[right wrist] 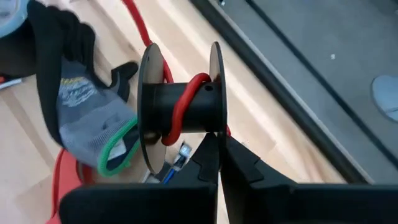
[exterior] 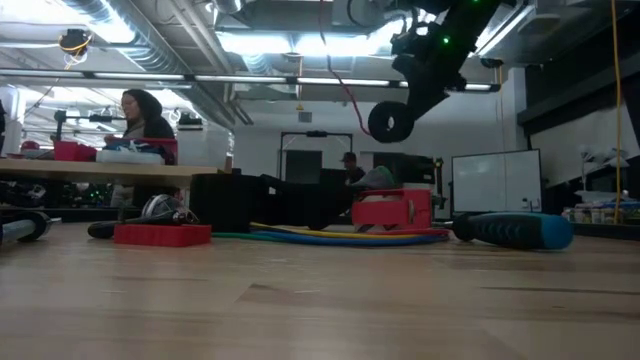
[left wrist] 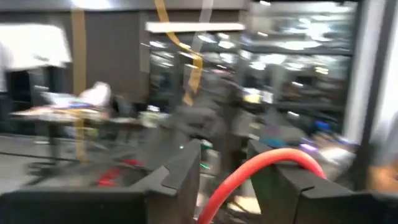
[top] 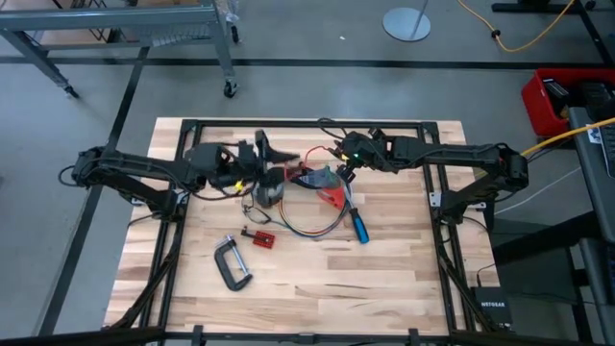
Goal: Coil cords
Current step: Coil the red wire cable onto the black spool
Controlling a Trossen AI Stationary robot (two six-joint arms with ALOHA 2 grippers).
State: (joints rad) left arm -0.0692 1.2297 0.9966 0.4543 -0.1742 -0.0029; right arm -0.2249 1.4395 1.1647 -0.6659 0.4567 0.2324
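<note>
Table edges: We saw the pale wooden table (top: 384, 279) with bare wood along its near side, and a black metal C-clamp (top: 232, 263) lay there.
Middle of the table: The blue-handled screwdriver (top: 357, 227) lay beside a flat loop of yellow, green and blue cord (top: 306, 229), close to a grey and black work glove (right wrist: 84, 112).
Spool: We saw a small black plastic spool (right wrist: 180, 107) with a thin red cord (right wrist: 181, 106) turned once around its middle.
Right gripper (right wrist: 219, 144): It was raised above the table, and its fingers pinched tight on the spool's rim.
Left gripper (left wrist: 225, 163): It was lifted and pointed out at the room, with its fingers parted and the red cord running loose between them.
</note>
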